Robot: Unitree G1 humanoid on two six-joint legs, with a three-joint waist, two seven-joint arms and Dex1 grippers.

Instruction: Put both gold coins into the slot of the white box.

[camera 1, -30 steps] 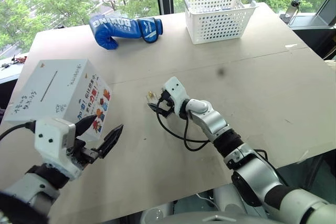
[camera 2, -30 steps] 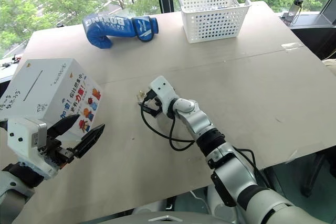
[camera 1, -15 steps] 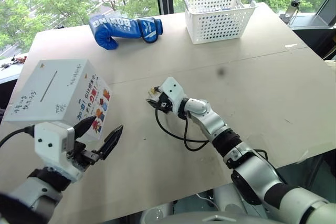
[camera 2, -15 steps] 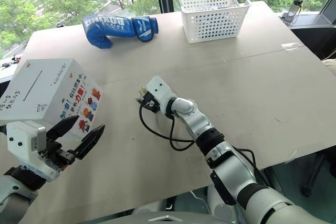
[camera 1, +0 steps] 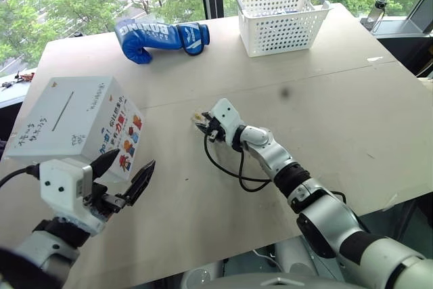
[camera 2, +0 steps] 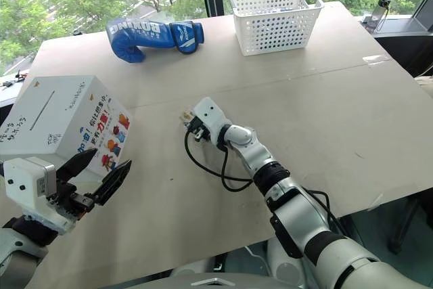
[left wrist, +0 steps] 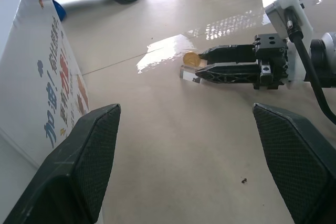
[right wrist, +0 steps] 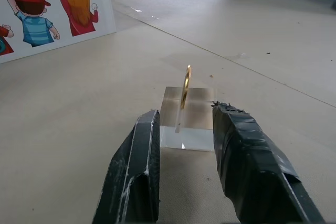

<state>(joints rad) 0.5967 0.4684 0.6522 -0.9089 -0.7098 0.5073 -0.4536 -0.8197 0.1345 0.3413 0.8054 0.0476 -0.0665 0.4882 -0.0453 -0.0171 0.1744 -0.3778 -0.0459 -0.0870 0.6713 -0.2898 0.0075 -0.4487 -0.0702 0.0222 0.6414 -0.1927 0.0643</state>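
Right now the right hand (right wrist: 181, 150) is lying low near the middle of the counter (camera 1: 325, 99), its two fingers closing around a small clear block (right wrist: 186, 119) with one gold coin (right wrist: 185, 86) standing on edge in it; the fingers are flanking the block, contact unclear. The left hand (camera 1: 122, 177) is hovering released, fingers spread wide, beside the white box (camera 1: 74, 116) at the counter's left edge, the slot (camera 1: 63, 111) showing on top. A blue glove (camera 1: 159, 37) near the far edge is reading "BOXING".
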